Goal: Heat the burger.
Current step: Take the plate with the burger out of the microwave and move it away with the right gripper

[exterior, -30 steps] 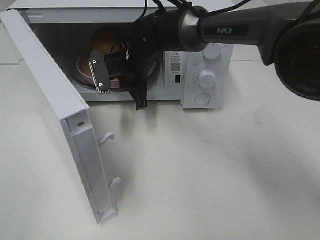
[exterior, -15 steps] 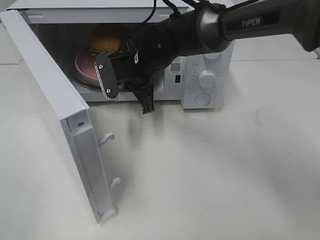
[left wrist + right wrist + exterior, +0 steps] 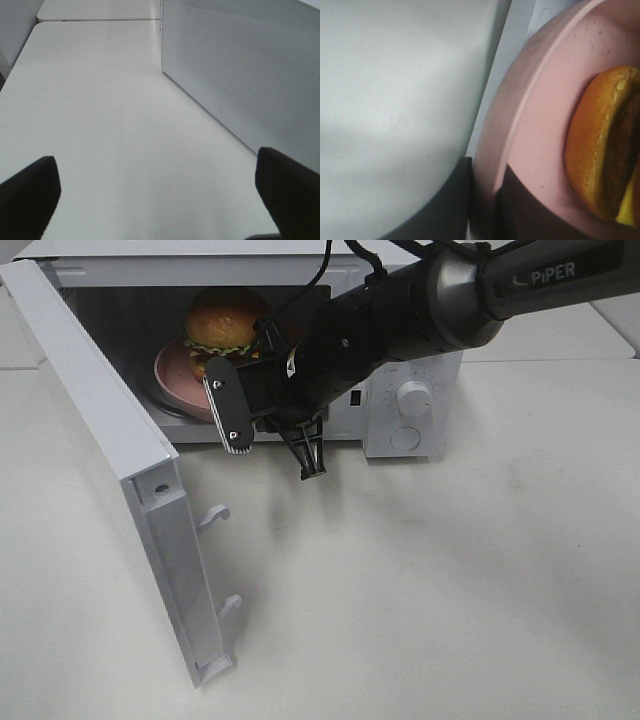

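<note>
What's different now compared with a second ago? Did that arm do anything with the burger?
The right pincer slid rightward and slightly outward along the microwave mouth, uncovering the burger. Its dark fingers remain closed on the pink plate's rim. Burger and plate shifted slightly too; the open door and the open left pincer stayed as they were.

A robotics lab test bench rather than a kitchen: a bare white worktop [image 3: 450,590] carries only a small white microwave [image 3: 410,400], door [image 3: 110,430] swung open, and a black robot arm [image 3: 450,300] marked "PiPER" reaches across it.
</note>
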You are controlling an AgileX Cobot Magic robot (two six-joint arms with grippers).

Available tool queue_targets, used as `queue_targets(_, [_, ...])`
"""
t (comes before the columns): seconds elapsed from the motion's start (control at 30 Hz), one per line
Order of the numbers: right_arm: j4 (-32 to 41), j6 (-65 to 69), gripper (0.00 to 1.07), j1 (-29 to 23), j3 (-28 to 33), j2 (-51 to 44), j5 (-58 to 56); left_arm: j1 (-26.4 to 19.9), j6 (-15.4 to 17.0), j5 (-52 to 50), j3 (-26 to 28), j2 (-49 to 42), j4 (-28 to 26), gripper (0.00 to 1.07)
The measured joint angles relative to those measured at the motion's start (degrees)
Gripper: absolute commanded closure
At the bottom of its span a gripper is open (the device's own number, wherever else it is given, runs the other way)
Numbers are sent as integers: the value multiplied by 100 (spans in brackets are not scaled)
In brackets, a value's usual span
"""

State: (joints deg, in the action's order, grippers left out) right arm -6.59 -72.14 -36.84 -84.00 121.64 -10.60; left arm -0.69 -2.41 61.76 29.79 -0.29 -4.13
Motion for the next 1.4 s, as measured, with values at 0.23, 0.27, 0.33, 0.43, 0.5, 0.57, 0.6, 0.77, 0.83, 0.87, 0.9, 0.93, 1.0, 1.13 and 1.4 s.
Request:
queue_targets(0.23, [-235, -80, 107, -17, 619, -372, 309, 0, 0, 0, 0, 0, 0, 9])
queue_targets(0.27, [-235, -80, 107, -17, 619, -372, 309, 0, 0, 0, 0, 0, 0, 9])
queue_targets(0.33, [-275, -132, 107, -23, 859, -539, 401, 0, 0, 0, 0, 0, 0, 9])
queue_targets(0.43, [-338, -155, 107, -63, 1152, -751, 516, 0, 0, 0, 0, 0, 0, 9])
queue_targets(0.5, [-338, -155, 107, -74, 1226, -819, 516, 0, 0, 0, 0, 0, 0, 9])
queue_targets(0.57, [-355, -155, 107, -86, 1381, -940, 516, 0, 0, 0, 0, 0, 0, 9])
queue_targets(0.6, [-361, -166, 107, -86, 1444, -980, 521, 0, 0, 0, 0, 0, 0, 9])
queue_targets(0.77, [-390, -235, 107, -97, 1845, -1272, 579, 0, 0, 0, 0, 0, 0, 9])
queue_targets(0.83, [-395, -252, 107, -97, 2023, -1409, 590, 0, 0, 0, 0, 0, 0, 9])
queue_targets(0.87, [-407, -258, 107, -97, 2189, -1541, 596, 0, 0, 0, 0, 0, 0, 9])
queue_targets(0.9, [-407, -258, 107, -97, 2189, -1541, 596, 0, 0, 0, 0, 0, 0, 9])
queue_targets(0.93, [-407, -258, 107, -97, 2263, -1593, 596, 0, 0, 0, 0, 0, 0, 9])
queue_targets(1.0, [-407, -264, 107, -97, 2458, -1748, 596, 0, 0, 0, 0, 0, 0, 9])
queue_targets(1.13, [-407, -264, 107, -97, 2825, -2068, 556, 0, 0, 0, 0, 0, 0, 9])
queue_targets(1.4, [-361, -166, 107, -74, 3604, -2882, 544, 0, 0, 0, 0, 0, 0, 9])
